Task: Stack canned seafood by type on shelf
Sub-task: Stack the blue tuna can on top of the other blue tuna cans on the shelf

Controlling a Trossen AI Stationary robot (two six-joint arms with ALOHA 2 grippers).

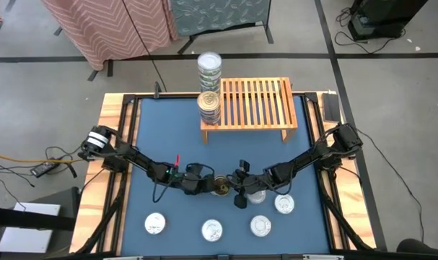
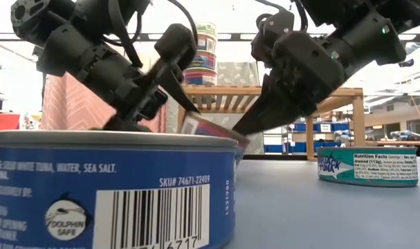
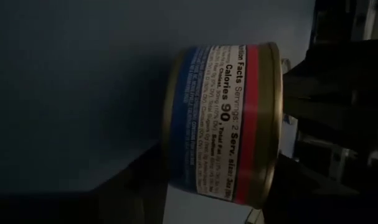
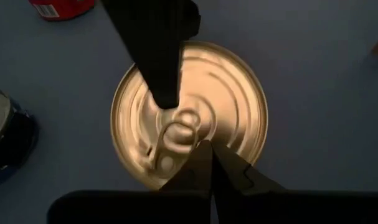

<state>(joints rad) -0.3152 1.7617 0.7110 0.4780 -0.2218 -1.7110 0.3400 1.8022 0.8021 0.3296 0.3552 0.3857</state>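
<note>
The left gripper (image 1: 206, 185) sits low at the middle of the blue table (image 1: 168, 137), its fingers either side of a gold-topped tin (image 1: 220, 187); whether they grip it or merely flank it cannot be told. In the left wrist view that tin (image 3: 223, 121) fills the picture, a gold-rimmed can with a blue and red label reading "Nutrition Facts", "Servings: 2", "Calories 90".

The right gripper (image 1: 238, 189) meets it from the other side, its fingers together, tips resting on or just over the tin's gold lid (image 4: 189, 112) beside the pull ring (image 4: 176, 140) in the right wrist view. In the low view the two grippers lean toward each other over the tin (image 2: 210, 133), which stands tilted between them.

Near them, four silver-topped tins (image 1: 212, 230) lie toward the table's front edge, with another (image 1: 284, 204) just beside the right arm. At table height a blue tin (image 2: 106, 190) looms in front, its label reading "SOLID WHITE TUNA, WATER, SEA SALT", "SKU# 74671-22409" and "DOLPHIN SAFE" next to a barcode. Farther off a teal tin (image 2: 367, 166) shows "TUNA" and a "Nutrition Facts" panel.

At the table's far side stands the light-wood shelf (image 1: 255, 101), slatted on top. A stack of tins (image 1: 209, 107) rises at its left end, and a taller stack (image 1: 209, 71) stands just behind it.
</note>
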